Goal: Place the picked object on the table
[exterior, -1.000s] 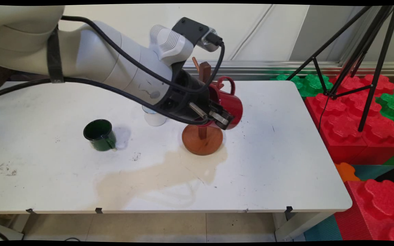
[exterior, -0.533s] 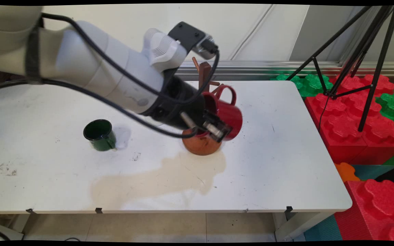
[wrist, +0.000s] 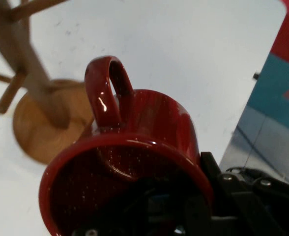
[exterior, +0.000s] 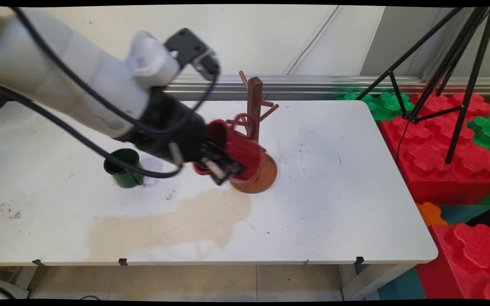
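My gripper [exterior: 216, 163] is shut on the rim of a red mug [exterior: 238, 151], which it holds tilted on its side above the table, handle upward. In the hand view the red mug [wrist: 134, 162] fills the lower middle, its handle pointing up and its mouth toward the camera. A wooden mug tree [exterior: 254, 106] with a round base [exterior: 266, 174] stands just right of and behind the mug; in the hand view the mug tree [wrist: 31, 93] sits at the upper left. A dark green mug [exterior: 122, 170] stands on the table to the left, partly behind the arm.
The white table [exterior: 334, 191] carries the arm's tan shadow [exterior: 177, 221] in front of the tree. Red and green giant blocks [exterior: 440, 144] and a black tripod [exterior: 453, 68] stand to the right beyond the table edge.
The arm has swung left with the red mug, carrying it from the tree's right side to its left front. The white cup seen earlier is now behind the arm.
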`<state>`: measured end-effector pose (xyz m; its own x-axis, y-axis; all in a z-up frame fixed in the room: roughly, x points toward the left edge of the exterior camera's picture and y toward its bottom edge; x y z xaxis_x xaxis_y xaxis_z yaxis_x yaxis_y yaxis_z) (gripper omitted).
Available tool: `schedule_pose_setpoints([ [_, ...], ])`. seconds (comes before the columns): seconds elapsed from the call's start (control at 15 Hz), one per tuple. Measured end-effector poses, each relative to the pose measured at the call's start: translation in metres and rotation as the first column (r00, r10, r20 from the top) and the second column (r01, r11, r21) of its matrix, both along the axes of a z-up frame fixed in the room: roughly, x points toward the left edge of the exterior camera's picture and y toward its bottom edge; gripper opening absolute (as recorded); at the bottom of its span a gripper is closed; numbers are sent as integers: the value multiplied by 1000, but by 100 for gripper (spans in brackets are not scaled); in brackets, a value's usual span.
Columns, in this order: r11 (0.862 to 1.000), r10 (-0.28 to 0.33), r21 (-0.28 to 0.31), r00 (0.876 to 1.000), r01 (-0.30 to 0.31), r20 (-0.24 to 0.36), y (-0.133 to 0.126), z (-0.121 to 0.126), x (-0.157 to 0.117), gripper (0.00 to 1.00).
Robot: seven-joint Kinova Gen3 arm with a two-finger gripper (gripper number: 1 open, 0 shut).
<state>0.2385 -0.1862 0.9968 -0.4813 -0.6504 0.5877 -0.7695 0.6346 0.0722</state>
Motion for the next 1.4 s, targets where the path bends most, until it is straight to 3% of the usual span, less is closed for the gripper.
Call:
schedule_pose_setpoints([
  [0.27, 1000, 7, 25, 996, -9, 85, 6, 6, 32, 0],
  [0.87, 997, 43, 59, 981, -55, 192, -3, -4, 70, 0],
  [1.4, 994, 25, 89, 948, -56, 317, -42, -33, 96, 0],
])
